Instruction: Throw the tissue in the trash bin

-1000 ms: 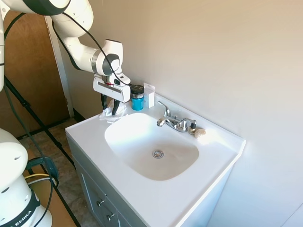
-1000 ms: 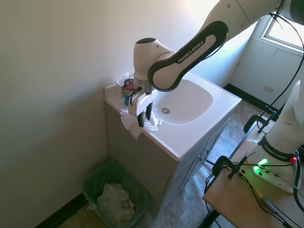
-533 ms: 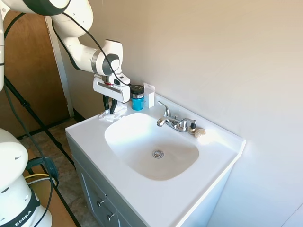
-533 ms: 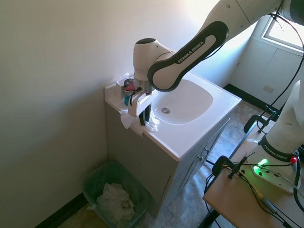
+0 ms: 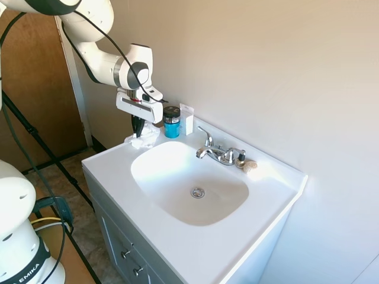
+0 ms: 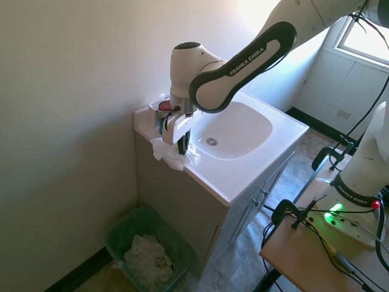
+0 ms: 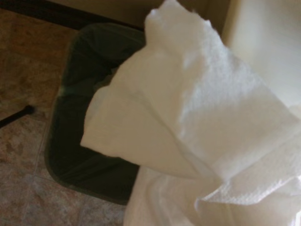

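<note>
The tissue (image 6: 170, 155) is a crumpled white wad at the left corner of the vanity top, and it shows as tissue (image 5: 143, 138) beside the basin. My gripper (image 6: 182, 146) is shut on the tissue and holds it at the counter edge. In the wrist view the tissue (image 7: 197, 132) fills most of the picture. The trash bin (image 6: 121, 234) is a dark green basket on the floor below the vanity's left side, with white paper inside it. The trash bin (image 7: 80, 117) lies behind the tissue in the wrist view.
A white vanity (image 5: 118, 177) holds an oval basin and a chrome faucet (image 5: 216, 152). A blue jar with a black lid (image 5: 172, 122) and a white card (image 5: 187, 118) stand at the back corner. A beige lump (image 5: 249, 165) lies by the faucet. The wall runs close behind the counter.
The fingers closed on the tissue, and the gripper has lifted slightly with the wad in it. The tissue is bunched up and still partly on the counter surface now.
</note>
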Available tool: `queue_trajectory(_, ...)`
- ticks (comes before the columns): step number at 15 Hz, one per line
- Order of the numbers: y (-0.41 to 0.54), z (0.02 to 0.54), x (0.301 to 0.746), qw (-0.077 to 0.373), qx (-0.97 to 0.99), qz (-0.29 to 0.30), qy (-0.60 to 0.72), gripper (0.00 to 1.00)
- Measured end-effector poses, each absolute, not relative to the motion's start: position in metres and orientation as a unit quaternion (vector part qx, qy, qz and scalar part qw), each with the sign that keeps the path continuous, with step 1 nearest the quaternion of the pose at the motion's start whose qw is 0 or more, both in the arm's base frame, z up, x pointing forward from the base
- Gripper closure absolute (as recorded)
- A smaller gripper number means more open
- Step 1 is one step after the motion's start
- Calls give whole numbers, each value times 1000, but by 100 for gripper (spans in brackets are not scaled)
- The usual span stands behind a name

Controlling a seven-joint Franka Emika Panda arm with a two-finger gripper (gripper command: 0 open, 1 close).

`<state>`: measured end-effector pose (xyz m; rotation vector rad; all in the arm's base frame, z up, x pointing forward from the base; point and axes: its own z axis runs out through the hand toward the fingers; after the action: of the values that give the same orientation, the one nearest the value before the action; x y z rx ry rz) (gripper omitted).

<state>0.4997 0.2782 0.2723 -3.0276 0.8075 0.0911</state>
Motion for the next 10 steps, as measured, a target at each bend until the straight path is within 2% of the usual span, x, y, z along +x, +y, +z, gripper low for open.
queue_trajectory(2, 293, 283, 490, 0, -969, 23, 247, 100)
queue_trajectory(7, 352, 275, 447, -45, -978, 3, 204, 100)
queue_trajectory(10, 383, 270, 451, -54, -979, -8, 194, 100)
